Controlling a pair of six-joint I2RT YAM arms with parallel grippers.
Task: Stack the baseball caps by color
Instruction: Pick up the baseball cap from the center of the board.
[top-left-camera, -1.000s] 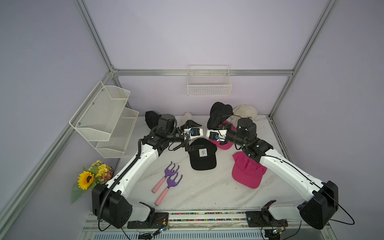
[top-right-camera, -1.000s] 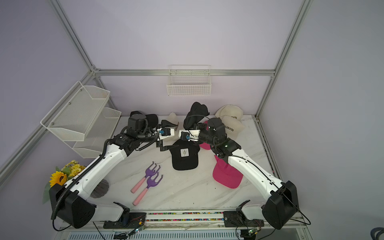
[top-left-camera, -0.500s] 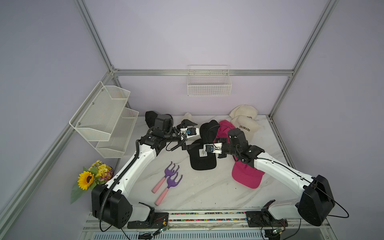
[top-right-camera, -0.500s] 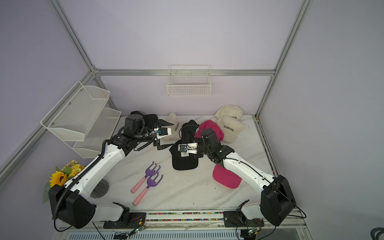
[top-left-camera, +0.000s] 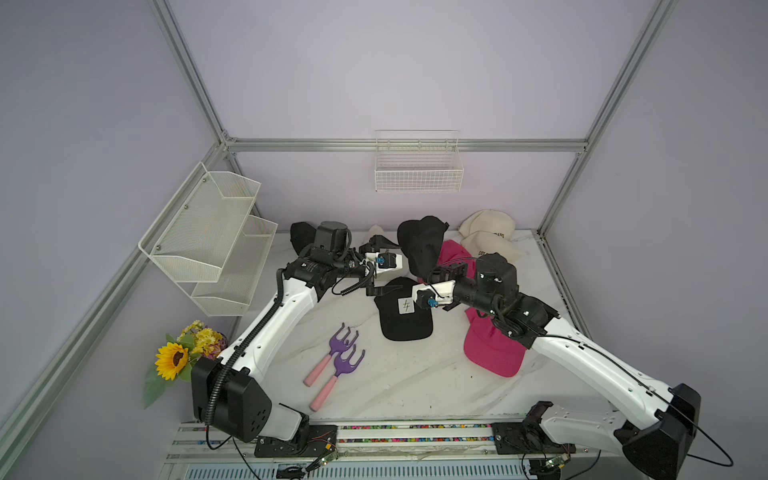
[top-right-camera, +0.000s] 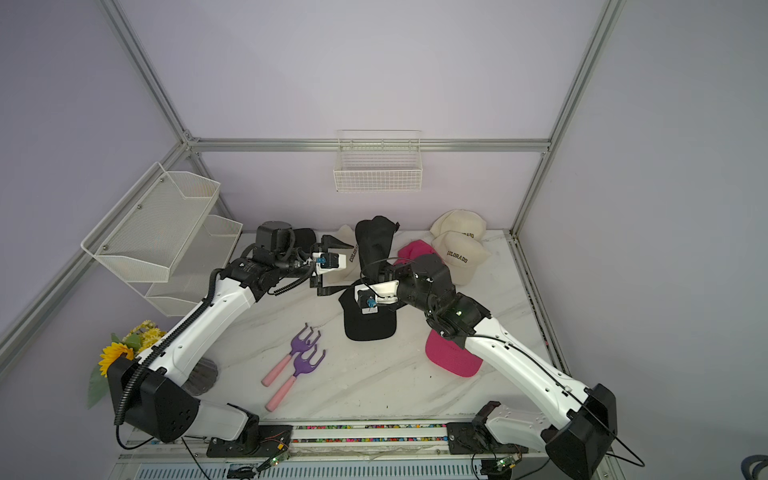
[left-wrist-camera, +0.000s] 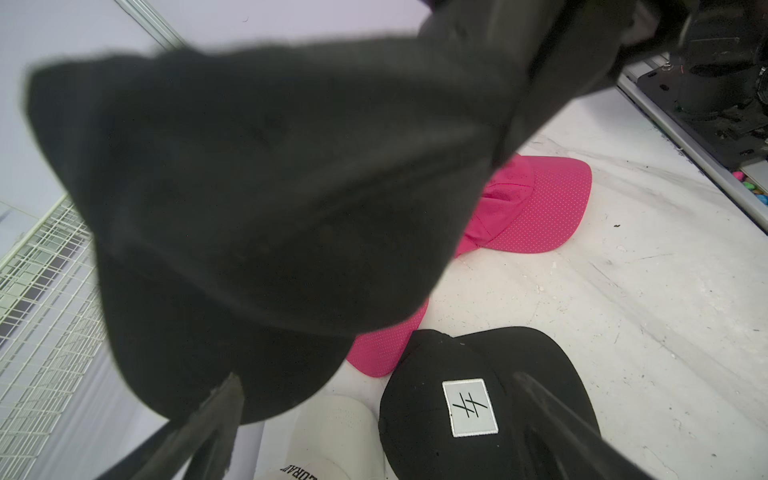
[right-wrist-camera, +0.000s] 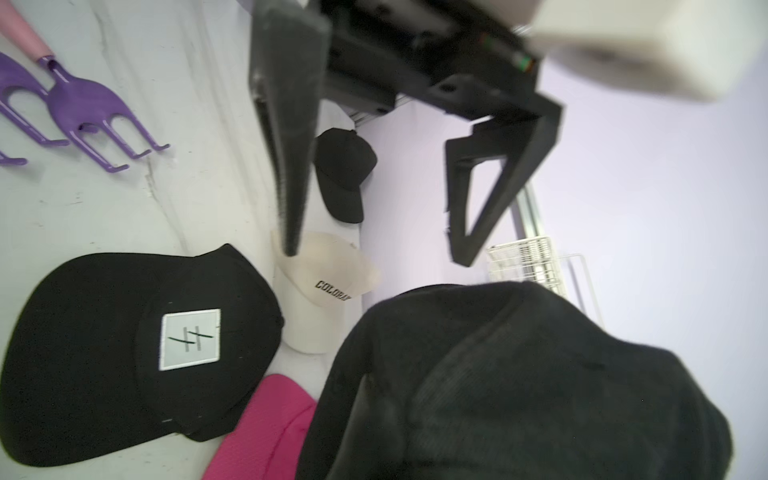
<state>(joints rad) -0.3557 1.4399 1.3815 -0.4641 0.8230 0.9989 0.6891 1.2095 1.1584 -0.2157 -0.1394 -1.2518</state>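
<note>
My right gripper (top-left-camera: 446, 270) (right-wrist-camera: 399, 432) is shut on a plain black cap (top-left-camera: 424, 245) (left-wrist-camera: 270, 187) and holds it up above the table at the back. Facing that cap from the left is my left gripper (top-left-camera: 395, 266) (left-wrist-camera: 376, 378), open and empty. Below them a black cap with a white patch (top-left-camera: 405, 309) (top-right-camera: 368, 316) lies flat. One pink cap (top-left-camera: 490, 349) lies under the right arm, another pink cap (top-left-camera: 455, 253) behind the held cap. Two cream COLORADO caps (top-right-camera: 457, 249) are stacked at the back right. A third cream cap (right-wrist-camera: 324, 282) and a black cap (top-left-camera: 301, 235) sit behind the left gripper.
Two purple hand rakes with pink handles (top-left-camera: 332, 361) lie front-left of the patch cap. A white mesh shelf (top-left-camera: 208, 241) hangs on the left wall and a wire basket (top-left-camera: 417, 166) on the back wall. A sunflower bunch (top-left-camera: 183, 357) stands beside the left arm's base.
The right gripper brought the black cap down and left toward the patch cap, then drew it back up a little. The left gripper has barely moved and stays open.
</note>
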